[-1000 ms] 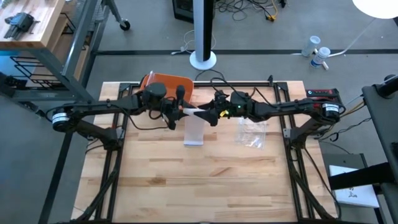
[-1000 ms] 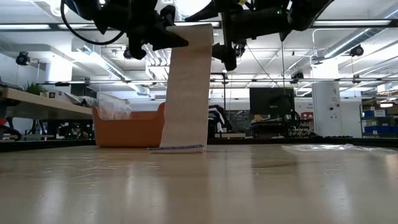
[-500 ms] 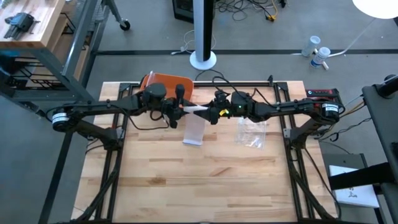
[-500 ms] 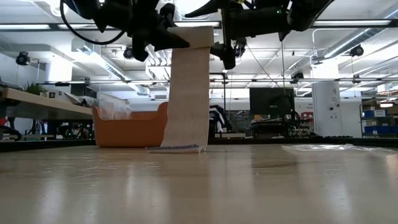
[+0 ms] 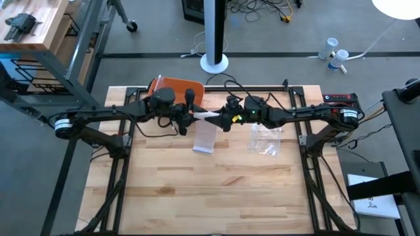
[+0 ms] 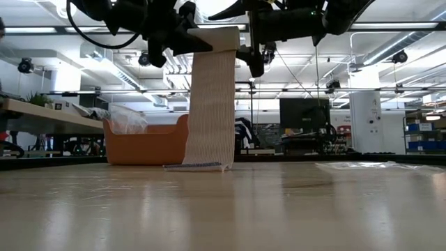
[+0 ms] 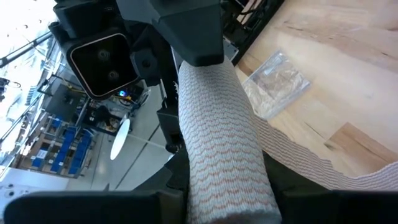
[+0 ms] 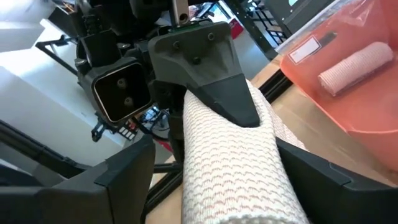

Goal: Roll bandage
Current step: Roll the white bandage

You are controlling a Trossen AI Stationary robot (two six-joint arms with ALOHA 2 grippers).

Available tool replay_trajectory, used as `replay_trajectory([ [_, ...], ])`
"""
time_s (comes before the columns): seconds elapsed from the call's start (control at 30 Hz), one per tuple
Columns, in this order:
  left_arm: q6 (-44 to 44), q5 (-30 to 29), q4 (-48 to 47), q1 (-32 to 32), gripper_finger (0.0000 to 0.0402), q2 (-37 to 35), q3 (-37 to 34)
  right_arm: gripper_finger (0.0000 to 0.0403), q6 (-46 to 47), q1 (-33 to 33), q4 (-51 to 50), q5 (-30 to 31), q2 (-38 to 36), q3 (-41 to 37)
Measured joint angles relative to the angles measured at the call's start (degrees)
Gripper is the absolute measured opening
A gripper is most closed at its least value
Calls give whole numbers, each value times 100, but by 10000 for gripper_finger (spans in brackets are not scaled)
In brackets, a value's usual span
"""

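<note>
A partly rolled beige bandage is held up between my two grippers over the far middle of the table. Its roll lies level, and its loose strip hangs down, the lower end lying on the tabletop. My left gripper is shut on the roll's left end. From the other side, my right gripper is shut on the right end. Each wrist view looks along the roll toward the other gripper. My left gripper pinches the roll's left end between its two fingers, coming level from the table's left, along the roll's axis. The roll is lifted clear. My right gripper pinches the roll's right end between its two fingers, coming level from the table's right, along the roll. The strip hangs nearly straight below the roll, its lower end on the table.
An orange bin stands at the far left behind the grippers, with another bandage roll in it. A clear plastic bag lies on the table to the right of the strip. The wood of the near half lies bare.
Both grippers have stayed in place with the roll. The strip's lower end has slid a little toward the table's left, so the strip hangs slightly more slanted.
</note>
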Motion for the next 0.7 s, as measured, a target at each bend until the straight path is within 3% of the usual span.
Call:
replay_trajectory([
  [0.33, 4, -6, 36, 0, 86, -9, -4, 273, 188, 2, -6, -37, -9, 0],
  [0.7, 131, -42, 106, 0, 85, -11, -9, 293, 354, 11, -9, -46, -16, 0],
])
